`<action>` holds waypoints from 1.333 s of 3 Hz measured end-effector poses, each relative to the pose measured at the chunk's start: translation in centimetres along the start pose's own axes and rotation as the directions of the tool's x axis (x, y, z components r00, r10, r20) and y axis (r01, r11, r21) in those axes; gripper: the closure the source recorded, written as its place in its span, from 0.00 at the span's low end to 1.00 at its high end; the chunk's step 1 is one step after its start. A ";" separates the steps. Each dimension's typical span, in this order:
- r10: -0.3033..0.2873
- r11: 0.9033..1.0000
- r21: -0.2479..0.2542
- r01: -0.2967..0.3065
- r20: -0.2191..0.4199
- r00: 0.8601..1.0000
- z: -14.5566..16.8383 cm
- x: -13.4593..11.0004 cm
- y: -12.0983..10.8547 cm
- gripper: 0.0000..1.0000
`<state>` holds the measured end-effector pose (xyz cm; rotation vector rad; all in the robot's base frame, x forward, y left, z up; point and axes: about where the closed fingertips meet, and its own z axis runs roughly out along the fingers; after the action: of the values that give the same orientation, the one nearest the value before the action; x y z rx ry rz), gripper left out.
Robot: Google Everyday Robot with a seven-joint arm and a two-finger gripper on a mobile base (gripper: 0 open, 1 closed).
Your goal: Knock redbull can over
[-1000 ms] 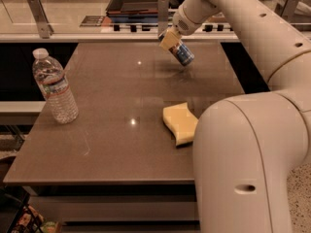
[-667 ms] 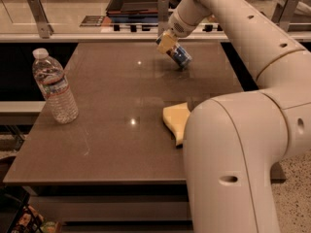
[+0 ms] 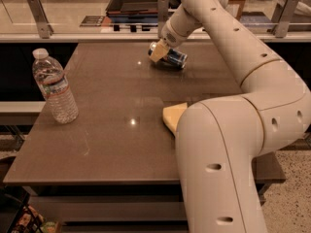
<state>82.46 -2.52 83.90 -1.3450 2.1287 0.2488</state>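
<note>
From the one camera view, I look down across a brown, glossy rectangular table (image 3: 112, 130). The robot's cream-white arm (image 3: 252, 96) fills the right side of the view and reaches to the far edge of the tabletop. There the tan-tipped gripper (image 3: 159, 53) sits low over the surface, right against the slim blue-and-silver metal redbull can (image 3: 173, 58). The can lies almost flat on its side near the far edge, with its silver top at the gripper and its blue body pointing away toward the right of the view. The gripper grasps the can. A clear plastic water bottle with a white cap (image 3: 54, 89) stands upright near the table's left edge, well apart from the can. A pale yellow sponge (image 3: 173, 117) lies near the middle, partly hidden by the arm.
</note>
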 end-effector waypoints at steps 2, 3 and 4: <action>0.008 0.999 -0.047 -0.006 0.051 0.999 1.8 -0.7 0.6 1.00; 0.008 0.999 -0.051 -0.006 0.049 0.999 2.1 -0.7 0.7 0.82; 0.008 0.999 -0.051 -0.006 0.049 0.999 2.0 -0.8 0.7 0.59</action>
<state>82.92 -0.67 82.68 -1.3467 2.0997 0.3375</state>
